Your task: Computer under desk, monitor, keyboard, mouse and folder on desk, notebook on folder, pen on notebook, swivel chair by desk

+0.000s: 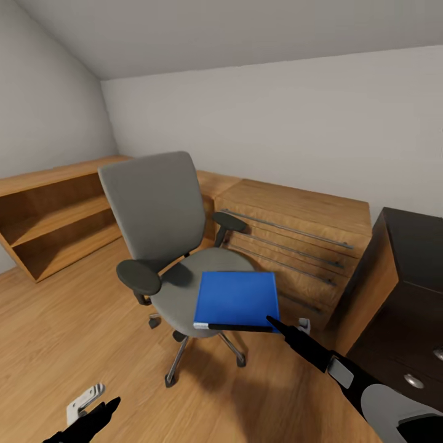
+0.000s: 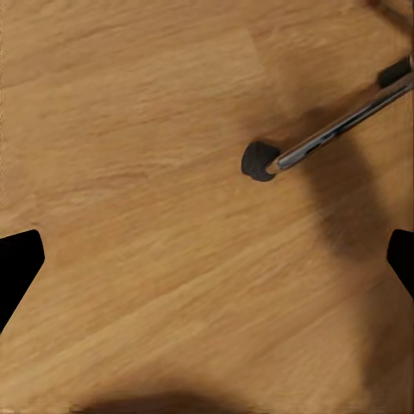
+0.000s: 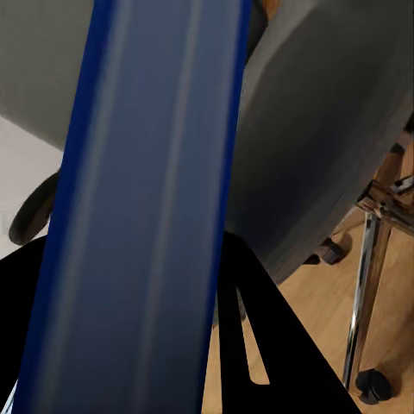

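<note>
The swivel chair (image 1: 154,203), grey with black armrests, stands on the wood floor in the middle of the room. The bright blue folder (image 1: 237,298) lies over the front right of its seat and overhangs the edge. My right gripper (image 1: 277,323) meets the folder's near right corner. In the right wrist view the folder (image 3: 147,216) runs between both black fingers, which press its sides, so that gripper (image 3: 129,250) is shut on it. My left gripper (image 1: 104,411) hangs low over bare floor, its fingertips (image 2: 19,259) wide apart and open, near a chair castor (image 2: 256,161).
Low oak shelving (image 1: 55,215) lines the left wall and oak drawers (image 1: 295,240) stand behind the chair. A dark wood cabinet (image 1: 406,289) is close on the right. A small silver piece (image 1: 85,400) is part of my left gripper.
</note>
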Available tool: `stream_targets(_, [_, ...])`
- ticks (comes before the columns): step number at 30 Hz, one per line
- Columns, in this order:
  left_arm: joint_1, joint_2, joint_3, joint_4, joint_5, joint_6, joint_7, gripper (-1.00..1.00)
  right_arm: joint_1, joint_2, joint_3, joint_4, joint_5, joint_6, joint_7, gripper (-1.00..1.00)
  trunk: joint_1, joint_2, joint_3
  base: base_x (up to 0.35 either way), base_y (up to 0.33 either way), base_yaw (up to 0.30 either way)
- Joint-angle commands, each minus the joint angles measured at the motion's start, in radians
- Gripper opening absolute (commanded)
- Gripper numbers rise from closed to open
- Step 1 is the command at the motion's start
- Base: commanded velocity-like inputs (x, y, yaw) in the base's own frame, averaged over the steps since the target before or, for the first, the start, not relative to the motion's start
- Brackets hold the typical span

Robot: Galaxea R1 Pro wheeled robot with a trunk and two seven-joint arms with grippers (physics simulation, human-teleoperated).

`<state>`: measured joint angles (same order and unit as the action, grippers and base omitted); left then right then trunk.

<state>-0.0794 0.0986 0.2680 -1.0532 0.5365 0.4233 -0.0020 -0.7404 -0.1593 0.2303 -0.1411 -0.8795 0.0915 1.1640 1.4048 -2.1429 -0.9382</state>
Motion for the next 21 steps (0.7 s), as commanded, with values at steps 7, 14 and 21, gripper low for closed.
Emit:
stream_targets(7, [0.0, 0.0, -0.001, 0.035, 0.006, -0.026, 0.001, 1.0, -0.001, -0.002, 0.007, 0.0, -0.01, 0.01, 0.009, -1.0, -0.027, 0.049, 0.021, 0.0, 0.0, -0.015])
stream_targets(14, [0.0, 0.003, -0.007, 0.168, 0.004, -0.161, 0.003, 1.0, -0.001, -0.004, 0.006, 0.001, -0.012, 0.015, 0.016, -1.0, -0.054, 0.098, 0.043, 0.0, 0.0, -0.001])
stream_targets(21, [0.0, 0.002, -0.005, 0.233, 0.005, -0.216, 0.004, 1.0, -0.001, -0.006, 0.006, 0.0, -0.012, 0.027, 0.046, -1.0, -0.081, 0.147, 0.065, 0.0, 0.0, 0.0])
